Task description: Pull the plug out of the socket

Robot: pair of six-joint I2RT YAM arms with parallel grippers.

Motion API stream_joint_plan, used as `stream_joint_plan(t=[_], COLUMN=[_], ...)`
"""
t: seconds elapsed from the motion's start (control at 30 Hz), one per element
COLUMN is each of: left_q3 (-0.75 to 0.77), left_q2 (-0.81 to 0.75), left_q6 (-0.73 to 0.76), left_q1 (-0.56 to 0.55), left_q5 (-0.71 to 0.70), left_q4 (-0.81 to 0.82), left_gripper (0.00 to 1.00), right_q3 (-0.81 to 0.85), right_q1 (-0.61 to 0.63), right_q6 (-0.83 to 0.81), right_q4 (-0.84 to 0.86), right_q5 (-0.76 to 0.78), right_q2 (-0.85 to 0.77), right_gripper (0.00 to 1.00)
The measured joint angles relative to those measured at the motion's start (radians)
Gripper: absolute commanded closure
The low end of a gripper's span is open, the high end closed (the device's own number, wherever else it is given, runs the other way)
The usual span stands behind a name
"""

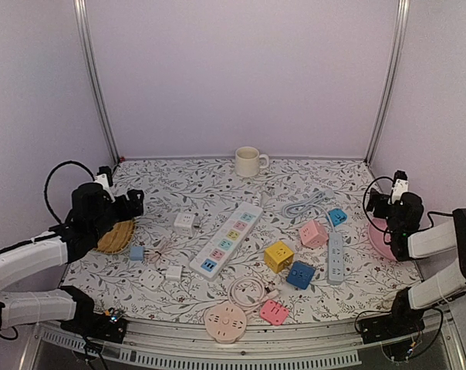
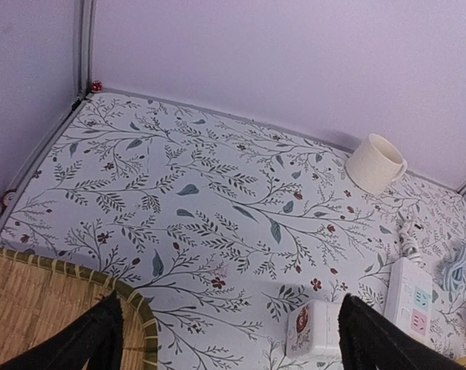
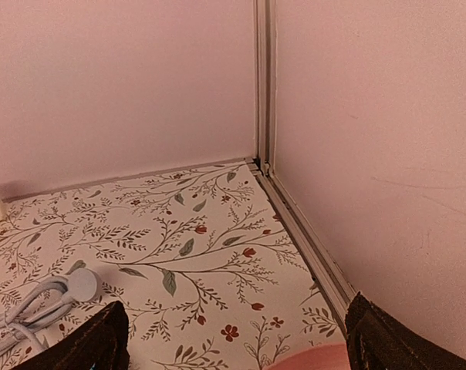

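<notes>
1. Spreading across the whole frame, floral-print table point(image 1: 179, 183), with sockets, adapters and cables bunched at its middle, between the two arms.
2. Running on a diagonal from near-left to far-right, white power strip point(image 1: 227, 240). Lies closer to the left arm than the right and shows at the right edge of the left wrist view.
3. Hanging spread wide and empty above a woven basket point(image 1: 116, 237) at the table's left side, left gripper point(image 1: 133, 203). Points toward the back wall and slightly right, with a white cube adapter point(image 1: 185, 223) off to its right and the strip beyond it.
4. Hanging equally spread with nothing between its jaws, right gripper point(image 1: 376, 202), over a pink plate point(image 1: 378, 237) at the right edge. Looks toward the back corner, away from the cluster.
5. Curling near the front edge, coiled white cable point(image 1: 247, 291), roughly midway between the arms.
6. Remaining too small to single out from above, the seated plug. Probably somewhere in the central cluster, so inward from either hand, likely a shorter reach from the left.
</notes>
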Motion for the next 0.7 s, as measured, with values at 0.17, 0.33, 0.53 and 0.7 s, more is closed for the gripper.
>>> stream_joint_plan(t=[0.17,0.33,0.53,0.7], left_q3=[-0.038,-0.058,-0.205,-0.323], left_q2=[-0.023,-0.001,-0.003,0.07], left_q6=[0.018,0.082,0.248,0.34], left_q1=[0.065,0.12,0.172,0.26], left_q5=[-0.014,-0.076,-0.131,-0.124], left_q4=[0.048,0.119,0.38,0.648], left_gripper=[0.03,0.03,0.03,0.03], right_q3=[-0.044,-0.093,-0.066,-0.064], right_q1=[0.0,0.0,0.0,0.0], right_q6=[-0.002,-0.004,-0.008,-0.008], right_q4=[0.19,0.321,0.356,0.358], right_q5=[-0.107,-0.165,-0.202,-0.209], right_q2=[0.036,0.159,0.163,0.163], right_gripper=[0.01,0.01,0.01,0.01])
